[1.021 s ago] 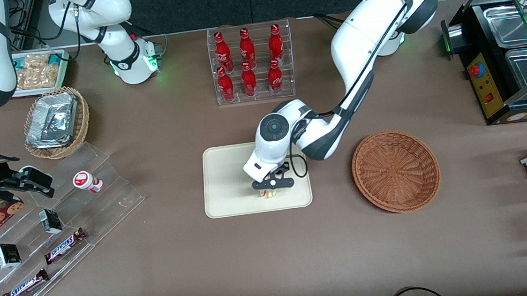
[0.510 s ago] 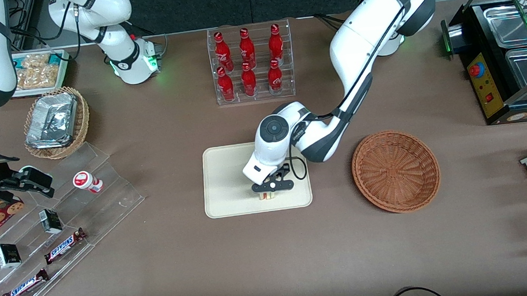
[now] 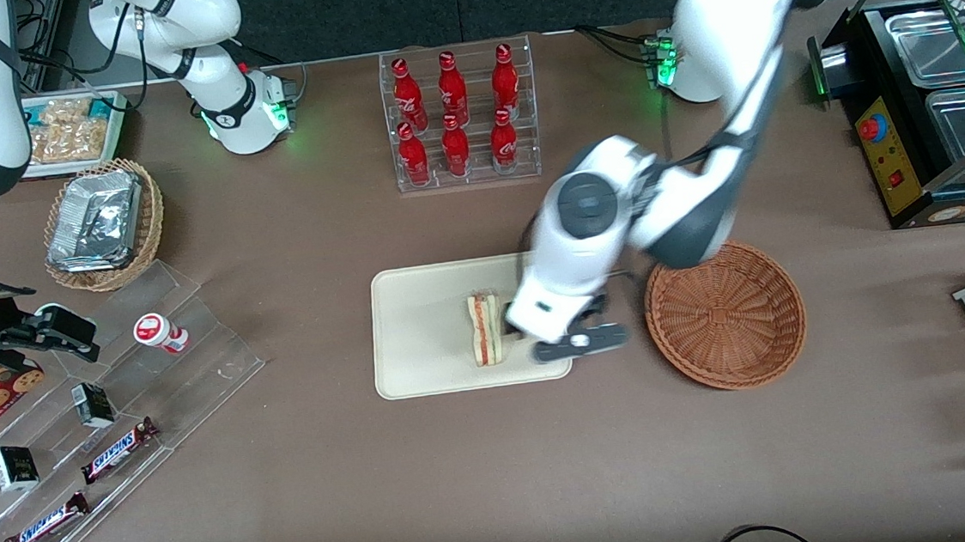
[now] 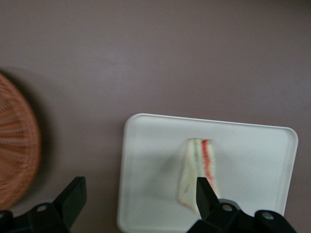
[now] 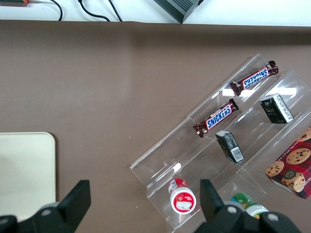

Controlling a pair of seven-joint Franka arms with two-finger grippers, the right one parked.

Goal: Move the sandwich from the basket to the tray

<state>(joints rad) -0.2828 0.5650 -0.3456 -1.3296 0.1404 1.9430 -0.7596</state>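
from where i sit the job looks done in substance; the sandwich (image 3: 485,328) lies on the tray (image 3: 418,328), standing on its long edge with the red and green filling lines facing up, in the half of the tray nearer the basket (image 3: 724,313); the basket holds nothing that i can see; what i judge is left is only to lift clear and park the arm.

the gripper (image 3: 579,345) hangs above the tray's edge on the basket's side, just beside the sandwich and not touching it; its fingers (image 4: 73,196) are spread wide apart with nothing between them, and the wrist view shows the sandwich, tray and table below that gap.

on room: the sandwich sits well inside the low rim, with bare tray around it, more toward the parked arm's end; the tray's edge nearest the front camera is fairly close to it, so i would not nudge it that way. between tray and basket there is a strip of bare table, and the gripper is over that side; straight up seems to me the safest exit, since a low sideways sweep could catch the basket's rim or tip the wedge. the bottle rack (image 3: 460,118) is well apart, farther from the front camera.
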